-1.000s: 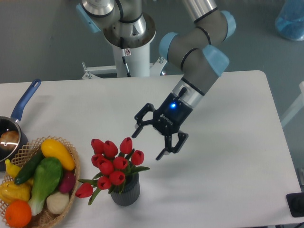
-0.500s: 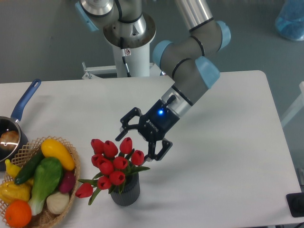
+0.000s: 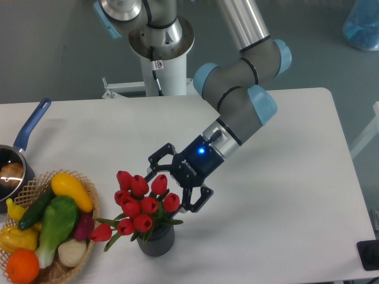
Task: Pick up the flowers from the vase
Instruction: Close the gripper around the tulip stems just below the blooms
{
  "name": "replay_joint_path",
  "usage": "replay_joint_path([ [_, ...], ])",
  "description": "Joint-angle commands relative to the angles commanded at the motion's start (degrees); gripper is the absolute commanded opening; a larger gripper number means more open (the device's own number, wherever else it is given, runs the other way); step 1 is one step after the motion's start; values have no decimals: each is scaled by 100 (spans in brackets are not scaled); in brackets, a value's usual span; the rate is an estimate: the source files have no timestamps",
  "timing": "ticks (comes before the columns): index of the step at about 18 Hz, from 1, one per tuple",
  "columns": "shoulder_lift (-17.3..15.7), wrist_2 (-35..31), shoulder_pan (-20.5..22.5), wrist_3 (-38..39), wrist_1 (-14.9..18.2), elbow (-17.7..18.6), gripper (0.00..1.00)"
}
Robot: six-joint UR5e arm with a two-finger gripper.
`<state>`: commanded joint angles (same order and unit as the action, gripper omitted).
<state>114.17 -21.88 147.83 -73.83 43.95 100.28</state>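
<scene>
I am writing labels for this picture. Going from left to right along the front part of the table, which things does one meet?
Saucepan → basket of fruit and vegetables → red tulips in the dark grey vase → open tool.

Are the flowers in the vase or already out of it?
In. The flowers stand with their stems in the vase, which is upright on the table; the open gripper is right beside the buds.
</scene>
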Motion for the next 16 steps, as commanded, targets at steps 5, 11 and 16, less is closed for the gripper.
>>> replay_joint_path([
  [5,9,0,9,0,0,0,100],
  [11,166,0,-53,0,-9,-87,100],
  [16,220,0,-105,0,-9,-149,79],
])
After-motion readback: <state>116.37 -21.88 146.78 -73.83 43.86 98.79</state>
